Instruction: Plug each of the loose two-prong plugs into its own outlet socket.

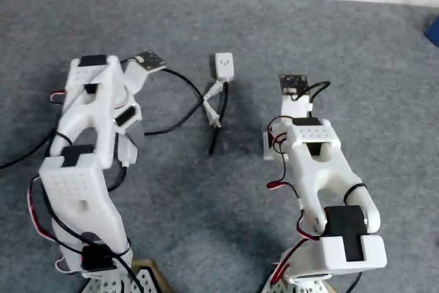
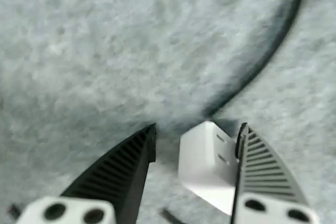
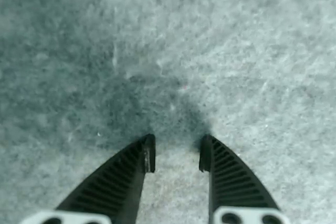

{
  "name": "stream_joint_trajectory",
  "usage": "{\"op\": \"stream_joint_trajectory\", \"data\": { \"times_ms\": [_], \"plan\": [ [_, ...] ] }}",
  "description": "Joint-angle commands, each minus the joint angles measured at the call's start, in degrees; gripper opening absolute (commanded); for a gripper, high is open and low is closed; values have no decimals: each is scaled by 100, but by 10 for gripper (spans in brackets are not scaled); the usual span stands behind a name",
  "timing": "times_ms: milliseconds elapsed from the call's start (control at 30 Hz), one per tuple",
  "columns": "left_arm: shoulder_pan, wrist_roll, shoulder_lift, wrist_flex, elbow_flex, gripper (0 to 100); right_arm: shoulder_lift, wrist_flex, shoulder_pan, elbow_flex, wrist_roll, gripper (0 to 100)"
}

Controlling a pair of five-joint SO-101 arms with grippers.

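— Since the white socket block is light, hard plastic with smooth faces, where do we take it?
— Across its flat sides, clear of the slots; its stiff black cord will likely tug. It lies on the felted bench inside our left pincer, jaws spread, one touching it. Our right pincer hangs parted, empty.

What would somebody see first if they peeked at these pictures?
Two white robot arms, the left arm and the right arm, stand side by side on the grey table. Between them lies a white outlet socket, with white plugs on black cables beside it. The left tool is open around a white slotted block, which sits against one finger.
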State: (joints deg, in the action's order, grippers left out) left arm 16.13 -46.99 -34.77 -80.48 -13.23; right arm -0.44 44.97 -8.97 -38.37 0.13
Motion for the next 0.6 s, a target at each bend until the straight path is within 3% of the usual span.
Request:
{"op": "stream_joint_trajectory", "data": {
  "times_ms": [0,233,567],
  "plan": [
    [646,-88,-242,18,-681,239,4,22,-66,233,53,152],
    [1481,-536,-453,-202,-1112,239,4,22,-66,242,62,152],
    [1895,-422,-374,-18,-1130,239,4,22,-163,224,62,152]
  ]
}}
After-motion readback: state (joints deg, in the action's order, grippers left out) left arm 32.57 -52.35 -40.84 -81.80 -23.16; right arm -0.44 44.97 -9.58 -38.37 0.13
